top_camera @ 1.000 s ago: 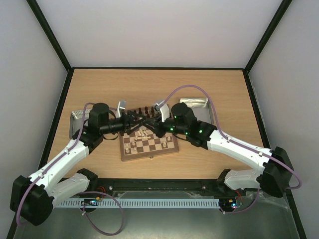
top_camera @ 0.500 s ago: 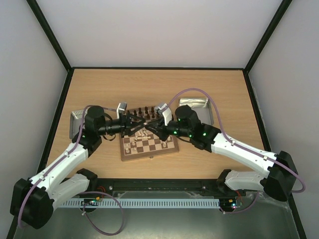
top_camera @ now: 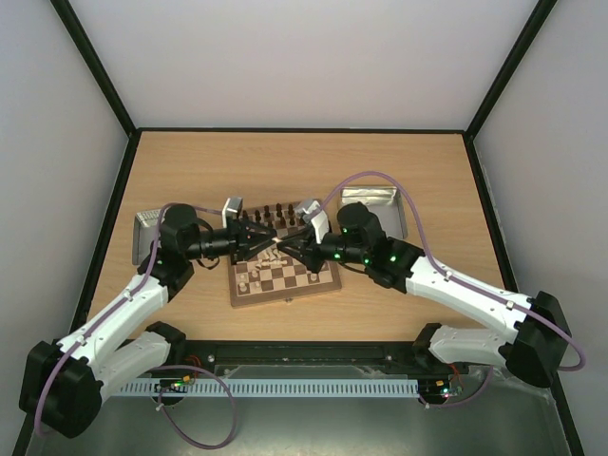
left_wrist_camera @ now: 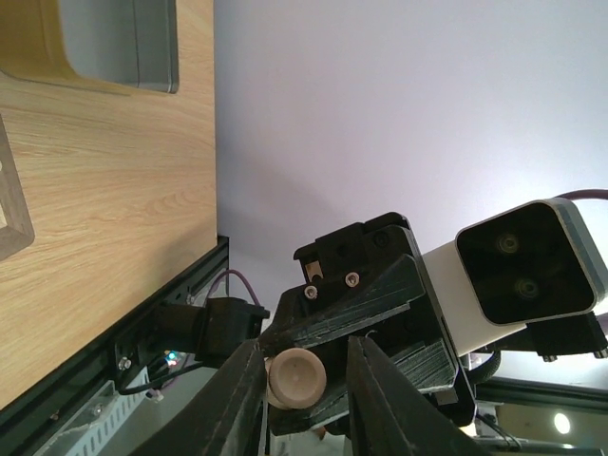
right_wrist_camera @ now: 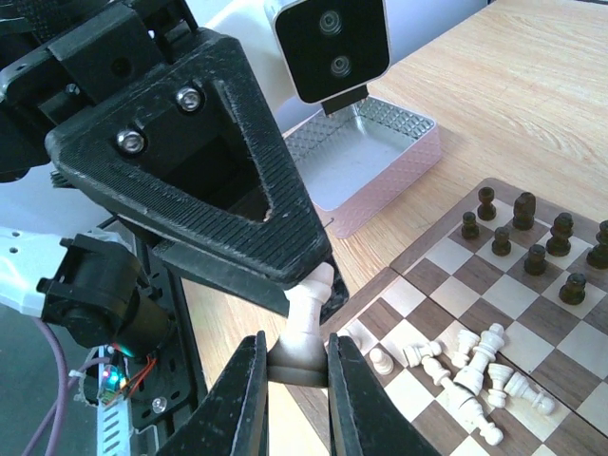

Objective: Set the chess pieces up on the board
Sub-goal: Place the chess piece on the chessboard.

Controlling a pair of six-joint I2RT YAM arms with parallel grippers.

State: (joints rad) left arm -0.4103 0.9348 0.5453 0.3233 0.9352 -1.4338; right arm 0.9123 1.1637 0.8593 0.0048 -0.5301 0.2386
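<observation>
Above the board (top_camera: 285, 297) my two grippers meet tip to tip. My right gripper (right_wrist_camera: 294, 342) is shut on the base of a pale chess piece (right_wrist_camera: 306, 328), which it holds tilted in the air. The piece's head reaches in between the ribbed black fingers (right_wrist_camera: 256, 161) of my left gripper (left_wrist_camera: 304, 347). In the left wrist view the piece's round end (left_wrist_camera: 296, 378) lies against one finger, with a gap to the other. Several pale chess pieces (right_wrist_camera: 475, 366) lie toppled in a heap on the board; a few stand near its front edge (top_camera: 249, 282).
Dark chessmen (right_wrist_camera: 532, 237) stand in rows along the board's far side. A square metal tin (top_camera: 144, 228) lies left of the board and another tin (top_camera: 375, 204) to the far right. Both arms cross over the board's middle.
My left gripper's jaws have narrowed around the head of the piece. Both wrists have shifted slightly over the board while the right grip stayed the same.
</observation>
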